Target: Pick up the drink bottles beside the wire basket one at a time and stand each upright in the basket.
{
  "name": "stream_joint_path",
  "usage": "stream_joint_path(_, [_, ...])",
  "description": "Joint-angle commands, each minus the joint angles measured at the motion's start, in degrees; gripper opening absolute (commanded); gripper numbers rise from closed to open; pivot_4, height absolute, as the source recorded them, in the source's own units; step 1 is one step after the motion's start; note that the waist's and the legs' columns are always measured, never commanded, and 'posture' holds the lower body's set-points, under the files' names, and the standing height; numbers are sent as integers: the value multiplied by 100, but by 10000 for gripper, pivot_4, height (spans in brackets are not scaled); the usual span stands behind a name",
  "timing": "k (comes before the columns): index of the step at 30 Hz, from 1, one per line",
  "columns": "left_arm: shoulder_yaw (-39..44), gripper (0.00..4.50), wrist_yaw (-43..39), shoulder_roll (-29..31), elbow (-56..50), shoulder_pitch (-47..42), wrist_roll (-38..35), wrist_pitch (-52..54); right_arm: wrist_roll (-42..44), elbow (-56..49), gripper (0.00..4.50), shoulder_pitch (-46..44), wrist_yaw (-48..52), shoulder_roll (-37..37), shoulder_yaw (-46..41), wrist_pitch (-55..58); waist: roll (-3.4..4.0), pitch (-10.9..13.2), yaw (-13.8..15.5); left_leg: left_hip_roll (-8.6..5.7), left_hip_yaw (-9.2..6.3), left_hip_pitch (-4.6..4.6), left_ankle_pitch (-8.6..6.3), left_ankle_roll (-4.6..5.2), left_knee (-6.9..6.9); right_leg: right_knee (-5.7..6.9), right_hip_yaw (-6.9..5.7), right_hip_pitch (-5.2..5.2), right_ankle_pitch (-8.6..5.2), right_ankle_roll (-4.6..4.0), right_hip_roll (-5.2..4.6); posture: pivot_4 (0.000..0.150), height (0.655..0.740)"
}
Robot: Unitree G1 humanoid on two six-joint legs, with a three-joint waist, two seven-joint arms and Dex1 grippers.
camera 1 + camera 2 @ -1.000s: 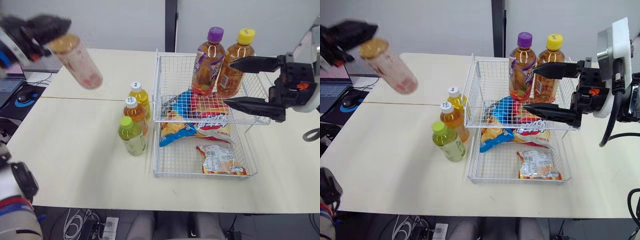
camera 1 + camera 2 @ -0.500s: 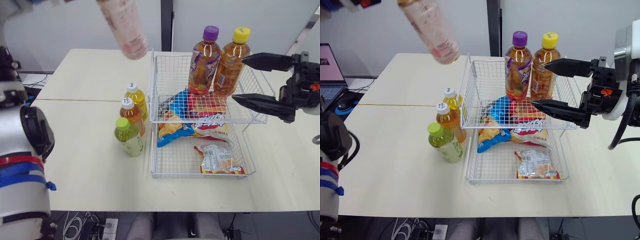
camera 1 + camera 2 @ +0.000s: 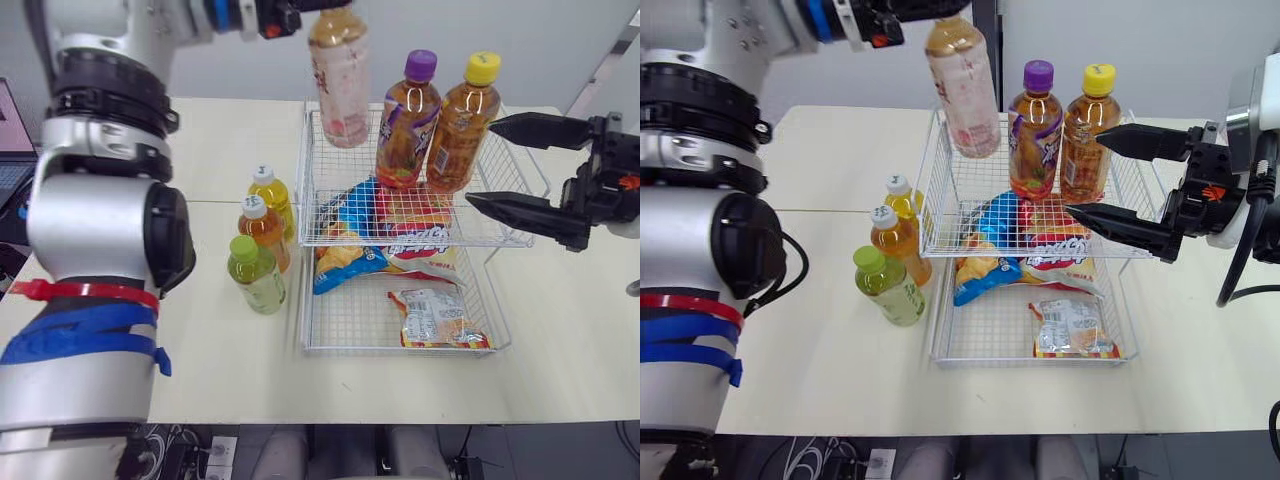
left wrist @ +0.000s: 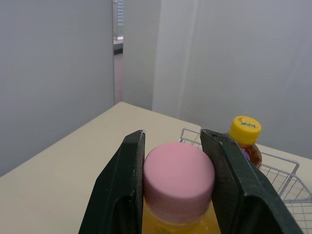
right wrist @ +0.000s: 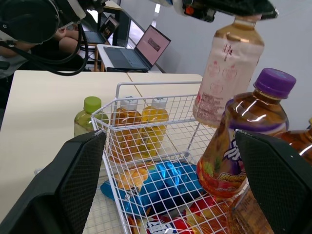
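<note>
Pale table (image 3: 200,150) against a grey wall, two-tier wire basket (image 3: 308,345) in the middle. The left gripper (image 4: 174,140) is clamped on the pink cap (image 4: 178,173) of the pink-label bottle (image 3: 340,85), a finger on either side of the cap and no gap showing. The bottle hangs nearly upright with a slight lean. Its base is at about rim level over the upper tier's left rear corner; I cannot tell whether it is inside the wire yet. Step in hand looks like the placing. To do it well, bring the base fully inside the rim and keep it clear of the purple-cap bottle (image 3: 408,120) just beside it, which stands next to the yellow-cap bottle (image 3: 462,120). Then straighten the lean, lower until the base sits on the wire floor, and only then let go, since a cap grip lets the body swing and a tall bottle on wire tips easily. The left arm reaches forward and across from the left, held high, with the gripper above the basket. The right gripper (image 3: 483,160) is spread wide and holds nothing. It hovers at the basket's right side with its fingers pointing in toward the yellow-cap bottle, near it but apart. Waiting on the table just beside the basket's left wall are the green-cap bottle (image 3: 255,275), orange bottle (image 3: 265,228) and yellow bottle (image 3: 275,190). Snack bags (image 3: 390,225) lie under the upper tier.
</note>
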Motion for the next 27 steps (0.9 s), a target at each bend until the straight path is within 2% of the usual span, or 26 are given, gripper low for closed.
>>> stream_joint_path(1, [71,13697,-27,-31,-222,-8,104,-261,132,-141,45000,21,-66,-140,-305,-48,0,0,-10,2,0,0,0,0,0,0,0,0,0,0,1,1500,7400])
stream_joint_path(7, [20,13697,-8,-256,-390,330,337,-433,270,-180,45000,111,-153,-243,-390,-31,0,0,15,-1,0,-1,0,0,4,2,-1,0,0,0,0,1500,7400])
stream_joint_path(13, [66,13697,-239,-248,-705,578,271,-235,350,-176,45000,115,-186,-323,-407,-17,1,0,15,-1,-2,-1,1,0,4,2,-2,2,0,0,-1,1500,7400])
stream_joint_path(15, [70,21117,-222,-243,-772,627,306,-279,343,-160,45000,130,-166,-363,-404,-24,1,0,15,-1,-2,0,1,0,4,3,-2,2,0,0,-1,1500,7400])
stream_joint_path(18, [1,28082,-323,-184,-882,639,372,-343,347,-122,45000,106,-155,-401,-368,-45,1,0,15,-1,-1,0,1,0,5,3,-3,3,0,0,-1,1500,7400])
stream_joint_path(19, [27,32564,-325,-139,-886,581,375,-356,347,-108,45000,80,-156,-405,-336,-52,1,0,14,-1,-2,0,1,1,5,3,-2,3,0,0,-1,1500,7400])
stream_joint_path(23, [142,44625,-383,109,-990,408,308,-253,337,-81,45000,27,-149,-419,-272,-63,1,0,4,0,-2,0,1,1,5,3,-3,3,0,0,0,1500,7400])
stream_joint_path(27, [321,44625,-581,636,-1730,529,18,272,273,-24,45000,-8,-105,-449,-232,-98,1,0,-2,0,-5,0,1,1,4,3,-2,3,0,0,0,1500,7400])
